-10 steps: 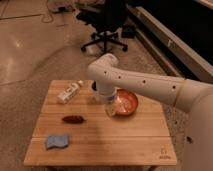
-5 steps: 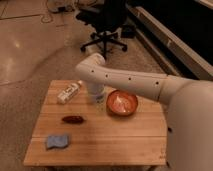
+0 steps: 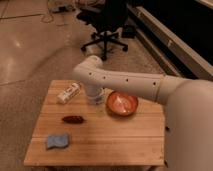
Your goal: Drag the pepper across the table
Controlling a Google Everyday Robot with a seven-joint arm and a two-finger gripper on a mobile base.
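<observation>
The pepper (image 3: 73,119), small, dark red and elongated, lies on the left half of the light wooden table (image 3: 110,142). My white arm reaches in from the right. The gripper (image 3: 95,96) hangs down over the far middle of the table, between a white bottle and the orange-red bowl. It is behind and to the right of the pepper, and apart from it.
An orange-red bowl (image 3: 121,103) stands right of the gripper. A white bottle (image 3: 68,93) lies on its side at the far left. A blue-grey cloth (image 3: 58,141) lies near the front left corner. A black office chair (image 3: 106,25) stands on the floor behind the table.
The arm has swung left, carrying the gripper from the bowl's edge to the gap between bowl and bottle. The pepper, cloth, bottle and bowl have not moved.
</observation>
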